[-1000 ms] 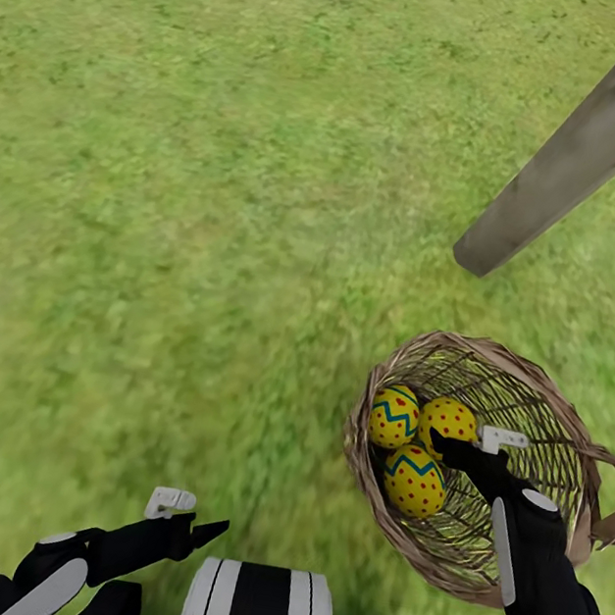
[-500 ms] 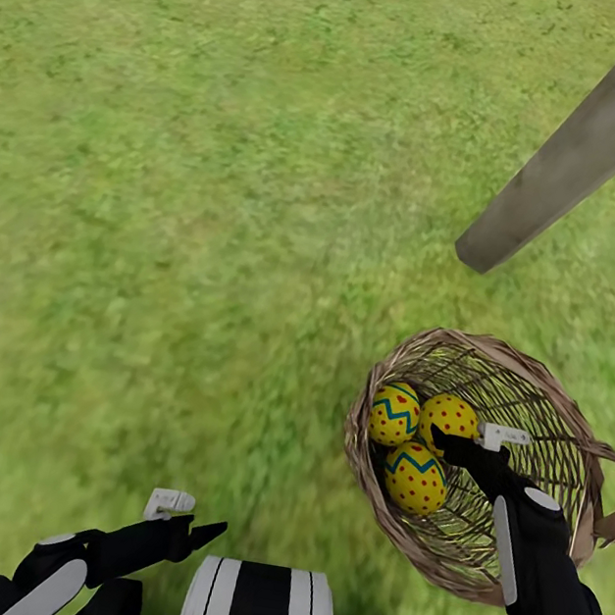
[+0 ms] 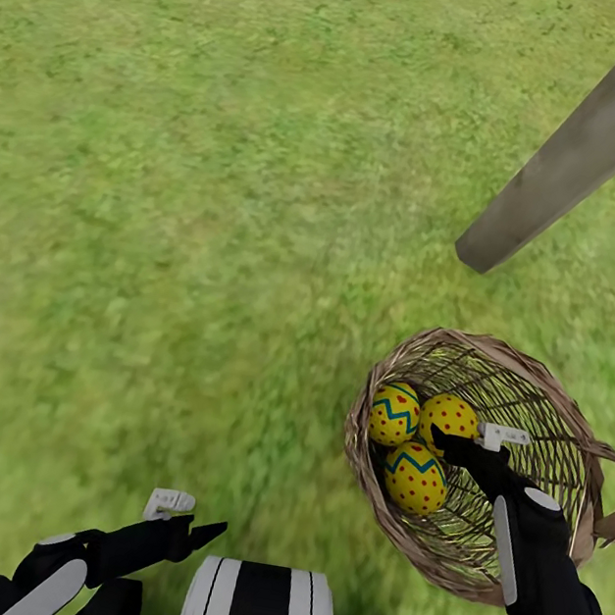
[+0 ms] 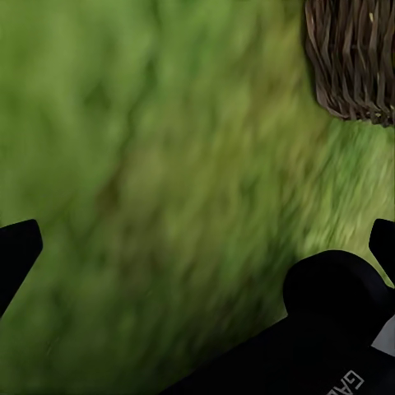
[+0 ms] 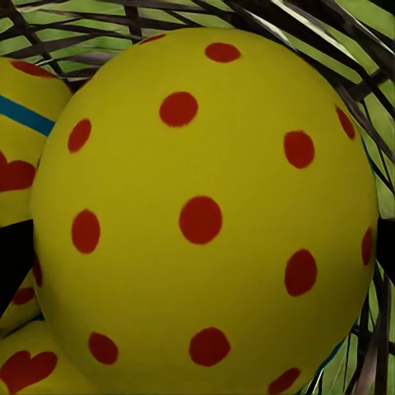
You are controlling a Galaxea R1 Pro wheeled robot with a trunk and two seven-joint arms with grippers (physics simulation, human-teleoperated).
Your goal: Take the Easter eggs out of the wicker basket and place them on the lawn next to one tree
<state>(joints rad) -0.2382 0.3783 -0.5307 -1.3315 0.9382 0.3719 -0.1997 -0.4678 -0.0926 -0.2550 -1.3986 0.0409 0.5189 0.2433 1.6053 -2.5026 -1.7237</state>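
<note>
A: How far along is the job?

B: Hardly started, I'd say. All three eggs sit in the basket (image 3: 481, 464), which lies tipped on the grass (image 3: 191, 229) at the near right. The two zigzag eggs, one (image 3: 395, 415) farther and one (image 3: 414, 479) nearer, are at the basket's left side, and the dotted egg (image 3: 449, 416) is just right of the far one, all three touching or nearly so.

A: And the tree?

B: A bare grey trunk (image 3: 580, 152) slants in from the far right, its foot on the grass just beyond the basket. No egg lies beside it yet.

A: What is the right gripper (image 3: 470, 440) doing?

B: It is inside the basket, tips at the dotted egg. In its wrist view that dotted egg (image 5: 206, 214) sits very close in front of the camera, with the other eggs crowding one edge. The fingers look spread either side of it, but whether they press on the shell or stand off it I cannot tell.

A: The left one?

B: The left gripper (image 3: 189, 519) hangs low over the grass at the near left, well apart from the basket, holding nothing; its wrist view shows the finger tips wide apart, with a corner of the basket (image 4: 354, 62) at the edge.

A: So what remains?

B: By my reckoning everything: lift each egg out, set all three by that trunk, and leave the basket empty
</note>
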